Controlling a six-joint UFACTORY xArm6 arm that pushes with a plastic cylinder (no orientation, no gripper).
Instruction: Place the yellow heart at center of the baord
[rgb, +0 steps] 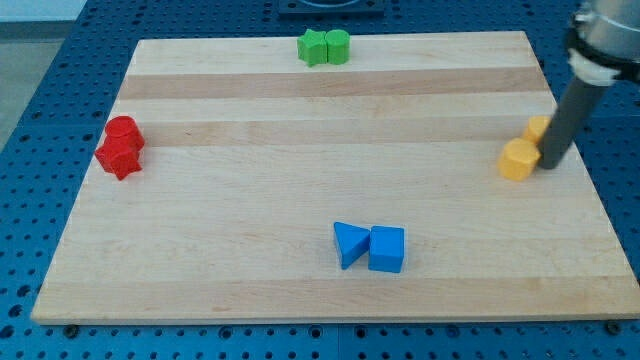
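Observation:
Two yellow blocks sit near the board's right edge. The nearer one (518, 159) looks six-sided, a hexagon with flat sides. The other yellow block (538, 127) lies just above it, partly hidden behind the rod. My tip (551, 165) rests on the board just right of the nearer yellow block, touching or almost touching it. The dark rod rises up to the view's top right.
Wooden board (330, 110) on a blue perforated table. Two green blocks (324, 47) sit at the top edge, middle. A red cylinder (124, 131) and a red star-like block (118, 158) are at the left. A blue triangle (349, 243) and blue cube (387, 249) are at the bottom middle.

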